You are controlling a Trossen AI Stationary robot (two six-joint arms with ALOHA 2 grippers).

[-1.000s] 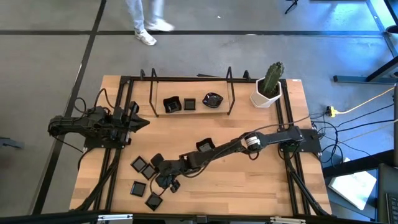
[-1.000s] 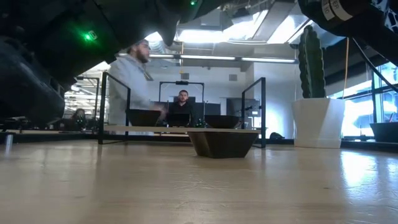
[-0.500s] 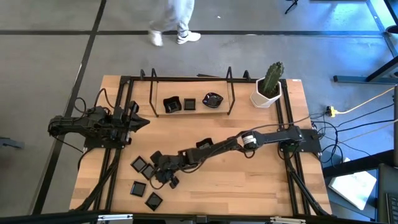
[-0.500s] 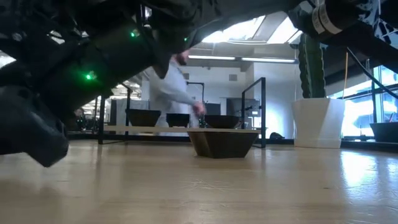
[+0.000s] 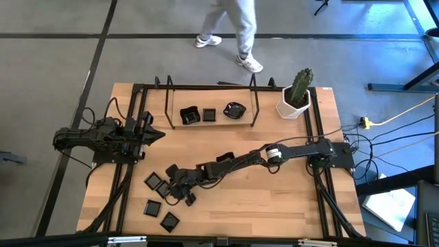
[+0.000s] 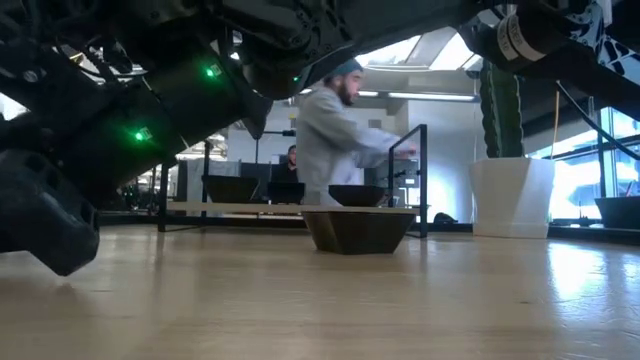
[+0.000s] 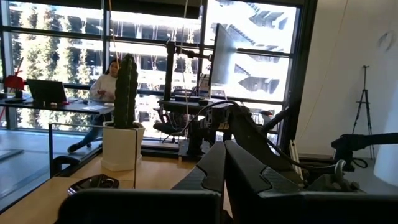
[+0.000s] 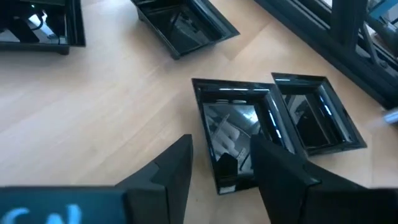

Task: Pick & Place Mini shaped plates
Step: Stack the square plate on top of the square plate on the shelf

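- My right hand (image 8: 221,165) is hovering open, gripping nothing, over a glossy black raised-rim square plate (image 8: 233,127) on the wooden worktop (image 8: 93,112); only my wrist view is showing its mirror-like inside.
- My left hand (image 5: 159,134) is resting shut.

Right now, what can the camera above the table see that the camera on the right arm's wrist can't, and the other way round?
Only the overhead view shows the white cactus pot, the low wooden shelf holding three glossy black dishes, and the parked left gripper. Only the wrist view shows the open right gripper straddling one glossy black raised-rim square plate. Both show the cluster of black square plates on the wooden table.
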